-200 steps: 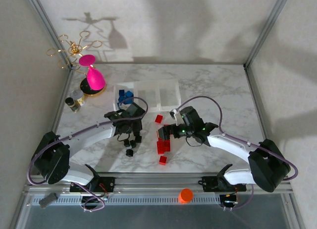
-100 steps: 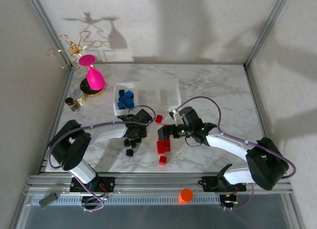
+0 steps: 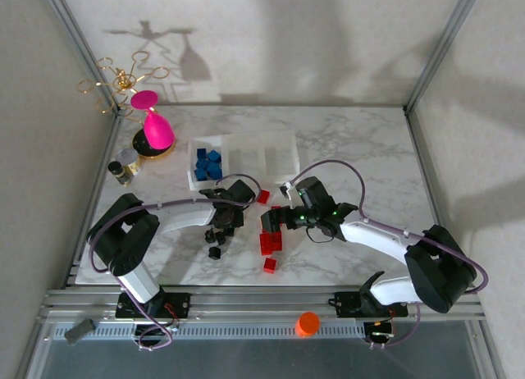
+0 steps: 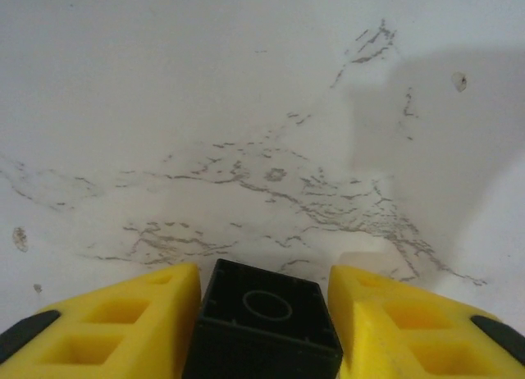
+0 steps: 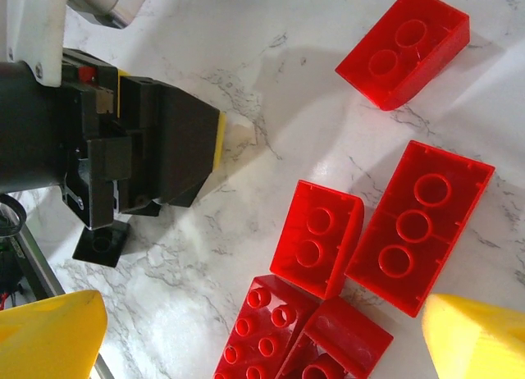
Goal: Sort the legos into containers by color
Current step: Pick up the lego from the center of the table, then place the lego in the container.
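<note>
Black brick (image 4: 261, 321) sits between the L gripper's (image 3: 224, 221) yellow fingers (image 4: 115, 326), both pads still closing on its sides, so it's just straddled, not pinched yet. Whether it's off the marble table (image 4: 246, 108) yet, can't tell from the wrist cam. From above, that gripper is at the black cluster (image 3: 216, 238), centre-left of the table, w/ a few more black ones loose beside it. Just right of that are the red legos (image 5: 418, 223): several touching in a clump, plus a lone red brick (image 3: 262, 197) nearer the tray and another red brick (image 3: 270, 265) nearer the arms. R gripper (image 3: 275, 219) hangs low over the clump, its fingers (image 5: 51, 340) spread wide, holding nothing.

Step, as I read it: L is closing on a black one, not gripped yet; R is lining up on a red. Next for L: finish the grip, lift clear, go to the containers (image 3: 244, 136), release in a bin w/o blue. R needs to close on one red only. They're packed, so it could nudge neighbours.

Containers: 3 clear bins in a row at the back of the table, apart from both piles. Left bin (image 3: 193, 175) holds the blue legos (image 3: 207, 163), a handful. Middle bin (image 3: 246, 157) & right bin (image 3: 281, 156): no bricks visible. Blue looks done; black & red mostly left.
</note>
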You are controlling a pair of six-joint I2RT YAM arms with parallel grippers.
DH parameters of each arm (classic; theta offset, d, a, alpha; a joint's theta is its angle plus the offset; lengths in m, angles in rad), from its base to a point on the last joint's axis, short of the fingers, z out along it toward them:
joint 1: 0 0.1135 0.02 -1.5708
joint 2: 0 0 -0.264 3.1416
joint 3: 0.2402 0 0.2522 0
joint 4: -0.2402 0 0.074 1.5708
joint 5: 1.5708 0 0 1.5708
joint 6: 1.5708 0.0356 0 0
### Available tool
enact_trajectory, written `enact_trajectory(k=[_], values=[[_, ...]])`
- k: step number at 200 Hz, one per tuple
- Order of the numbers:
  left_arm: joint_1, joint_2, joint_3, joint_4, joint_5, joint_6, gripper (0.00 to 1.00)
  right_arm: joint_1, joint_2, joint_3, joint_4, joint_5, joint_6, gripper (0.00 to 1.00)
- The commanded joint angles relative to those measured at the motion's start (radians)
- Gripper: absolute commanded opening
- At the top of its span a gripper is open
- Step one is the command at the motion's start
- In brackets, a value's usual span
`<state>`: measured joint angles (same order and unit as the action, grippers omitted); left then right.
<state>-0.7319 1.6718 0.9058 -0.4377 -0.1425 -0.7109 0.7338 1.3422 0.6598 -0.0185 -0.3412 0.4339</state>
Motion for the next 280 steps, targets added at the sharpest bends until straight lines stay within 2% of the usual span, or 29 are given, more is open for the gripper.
enact_trajectory(k=[1, 66, 97, 120, 178, 233, 280], values=[[-0.004, -0.006, 0.018, -0.019, -0.044, 0.004, 0.41, 0.001, 0.006, 0.018, 0.016, -0.002, 0.004, 0.99], [-0.006, -0.07, 0.041, -0.063, -0.063, -0.009, 0.34, -0.008, -0.023, 0.023, 0.014, -0.012, 0.029, 0.99], [-0.005, -0.122, 0.094, -0.08, -0.072, 0.0, 0.33, -0.034, -0.046, 0.033, 0.007, -0.014, 0.043, 0.99], [-0.003, -0.105, 0.182, -0.107, -0.102, 0.028, 0.33, -0.1, -0.042, 0.058, -0.014, -0.028, 0.042, 0.99], [0.056, 0.057, 0.492, -0.137, -0.162, 0.084, 0.31, -0.196, -0.067, 0.067, 0.022, -0.044, 0.076, 0.99], [0.18, 0.285, 0.72, -0.141, -0.216, 0.089, 0.31, -0.234, -0.065, 0.065, 0.046, -0.042, 0.087, 0.99], [0.21, 0.531, 0.964, -0.181, -0.163, 0.129, 0.3, -0.246, -0.067, 0.058, 0.049, -0.042, 0.081, 0.99]])
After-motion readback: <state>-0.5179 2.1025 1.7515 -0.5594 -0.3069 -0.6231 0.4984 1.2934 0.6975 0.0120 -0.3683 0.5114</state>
